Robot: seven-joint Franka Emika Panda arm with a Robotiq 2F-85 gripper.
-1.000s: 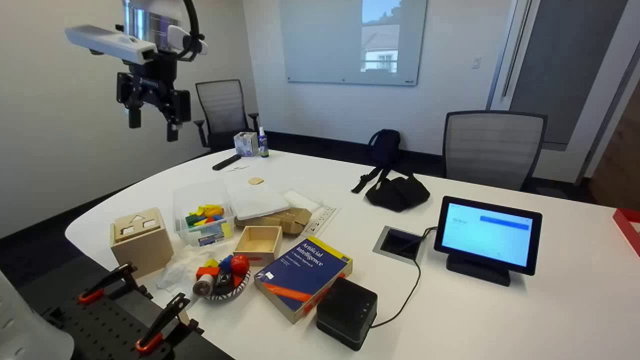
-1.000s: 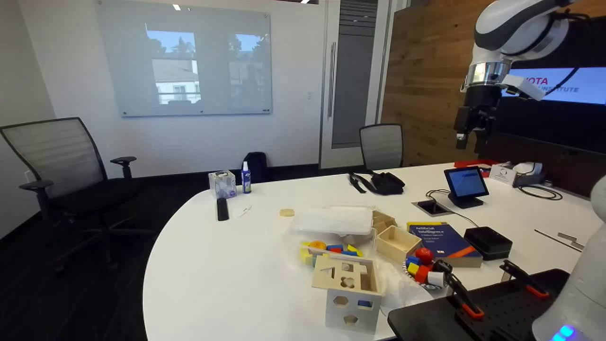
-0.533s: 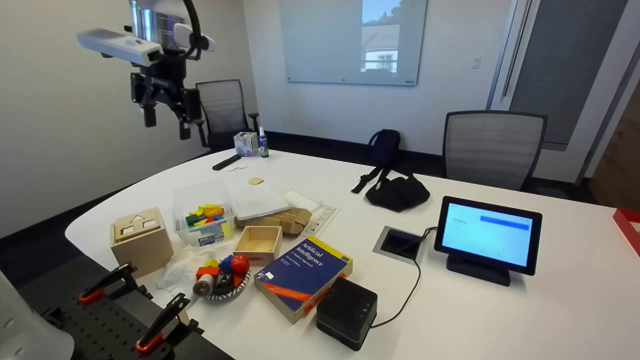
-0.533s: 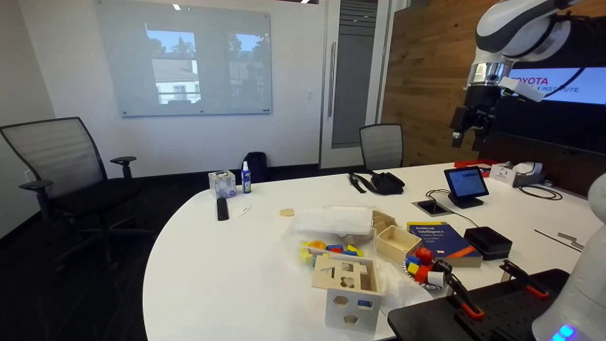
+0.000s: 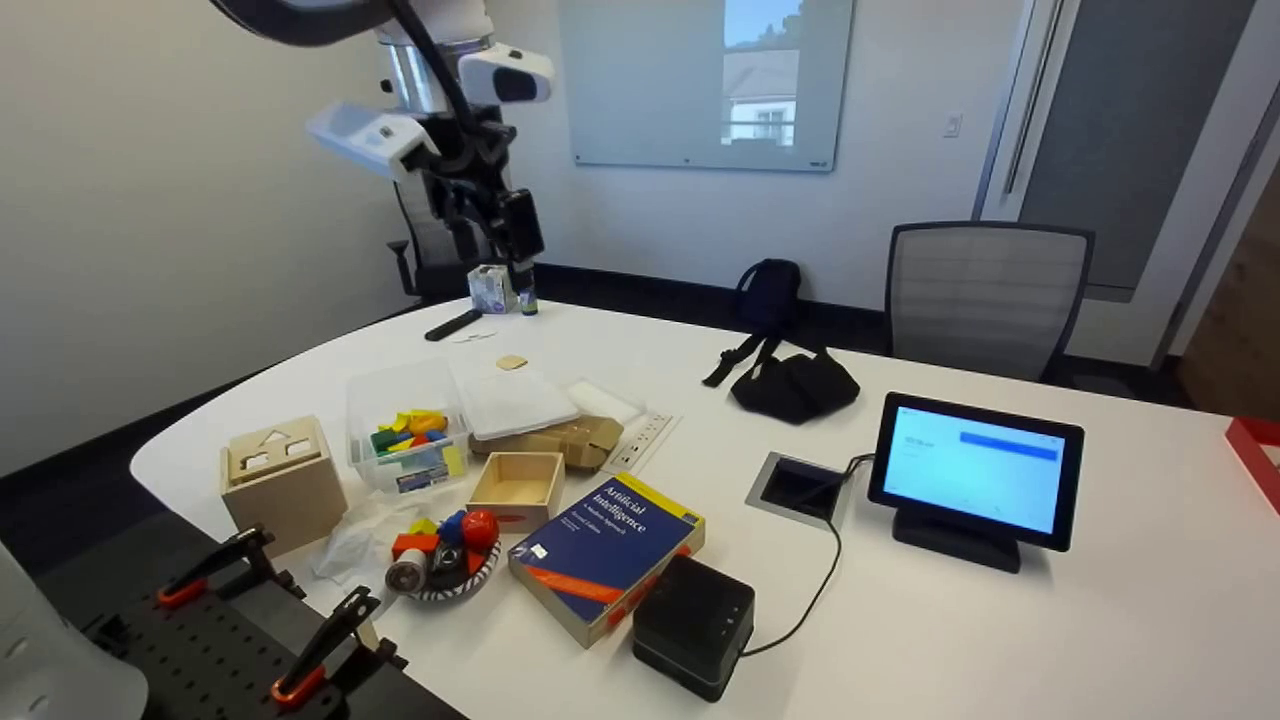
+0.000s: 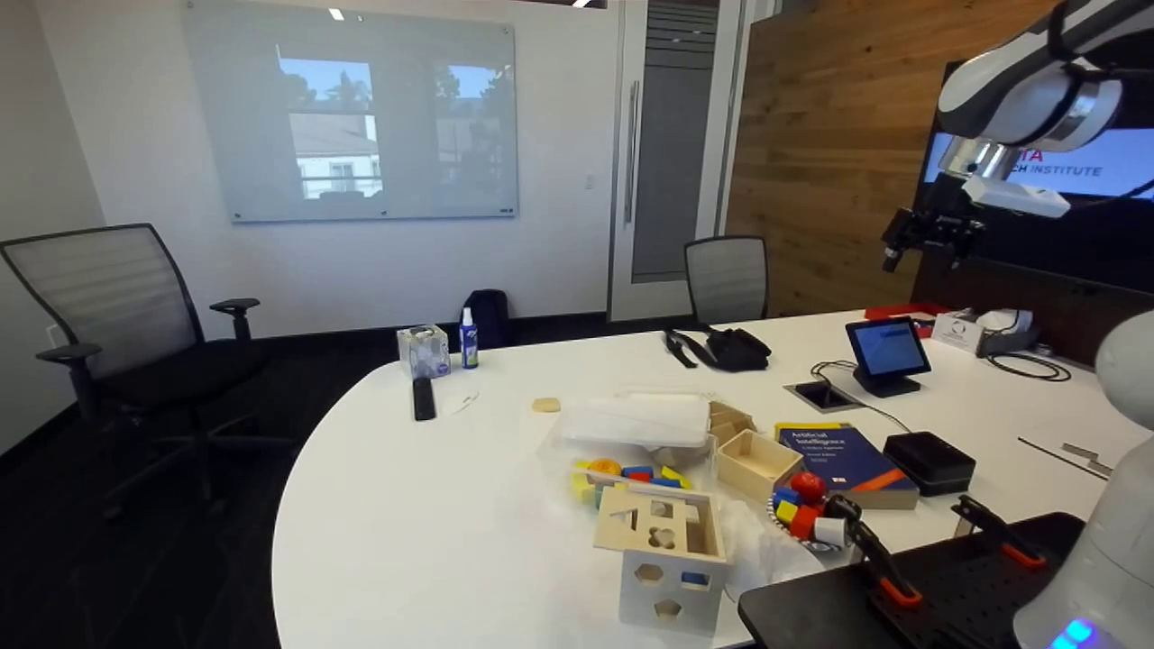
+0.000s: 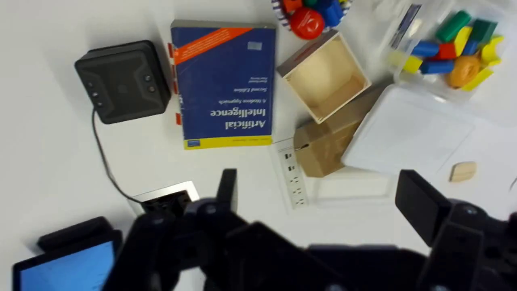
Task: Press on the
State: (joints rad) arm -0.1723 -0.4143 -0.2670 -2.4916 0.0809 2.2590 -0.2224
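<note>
The task line names no object. My gripper (image 5: 494,262) is high above the table, open and empty, touching nothing. It also shows in an exterior view (image 6: 923,258). In the wrist view its fingers are wide apart (image 7: 317,188), with the tabletop and a power strip (image 7: 294,178) seen far below between them. A tablet on a stand (image 5: 975,470) has a lit blue screen; it is partly cut off in the wrist view (image 7: 68,268). A black box with small buttons or lights (image 7: 123,83) lies beside a blue book (image 7: 226,87).
A wooden box (image 5: 515,490), a bowl of toys (image 5: 455,590), a clear bin of blocks (image 5: 408,465) and a shape-sorter cube (image 6: 672,586) stand on the table. A black bag (image 5: 795,385) lies farther back. A cable (image 7: 103,155) runs from the black box to a table opening (image 7: 193,190).
The arm has swung, carrying the gripper right in both exterior views, with more tilt and turn at the wrist. The gripper stays open. The things on the table have not moved.
</note>
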